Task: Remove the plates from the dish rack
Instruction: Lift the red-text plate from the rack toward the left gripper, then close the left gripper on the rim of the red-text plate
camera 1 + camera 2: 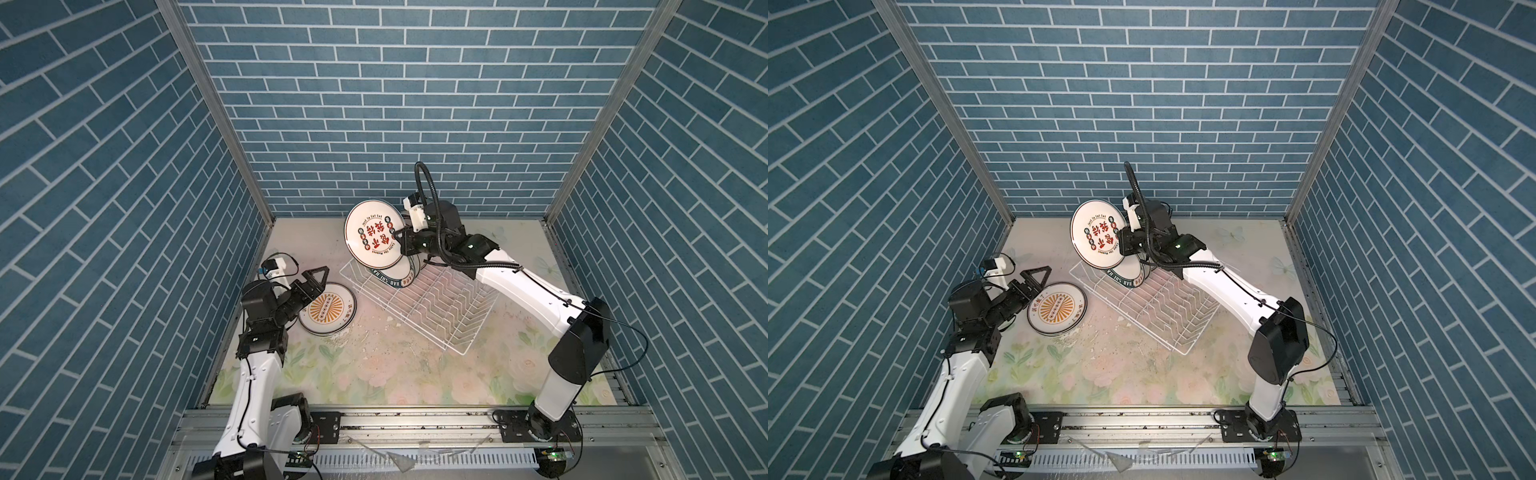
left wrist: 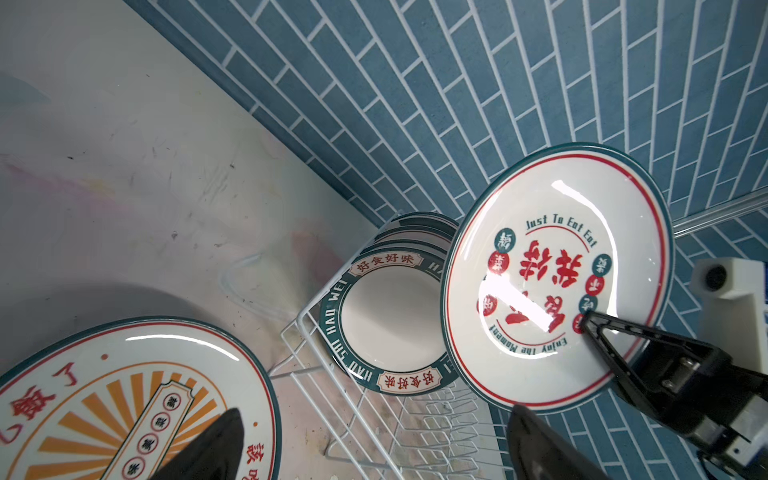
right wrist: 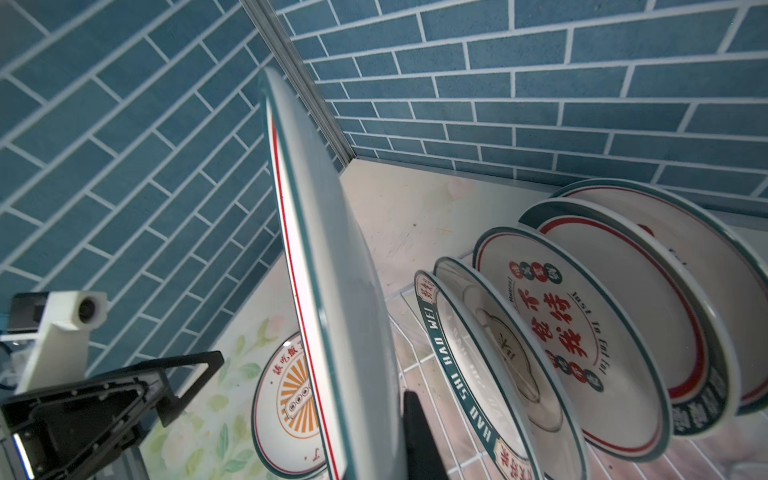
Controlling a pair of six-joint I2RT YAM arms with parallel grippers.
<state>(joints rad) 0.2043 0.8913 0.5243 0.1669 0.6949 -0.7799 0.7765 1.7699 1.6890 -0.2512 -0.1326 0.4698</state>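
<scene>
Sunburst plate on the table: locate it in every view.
Top view: sunburst plate flat, left of dish rack.
Top view: same spot.
Left wrist: plate close up, beside the rack.
Right wrist: plate half hidden behind the held plate.
Shared landmark: the dish rack.

Walls [image 1: 374,104]: blue brick-pattern panels on three sides
Corner posts [image 1: 221,116]: bare aluminium
Tabletop [image 1: 415,374]: pale floral mat, scuffed and speckled

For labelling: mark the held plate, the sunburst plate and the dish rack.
held plate [image 1: 374,235]: in a top view, its printed face.
sunburst plate [image 1: 325,307]: in a top view, its orange centre.
dish rack [image 1: 440,307]: in a top view, its empty divider wires.
</scene>
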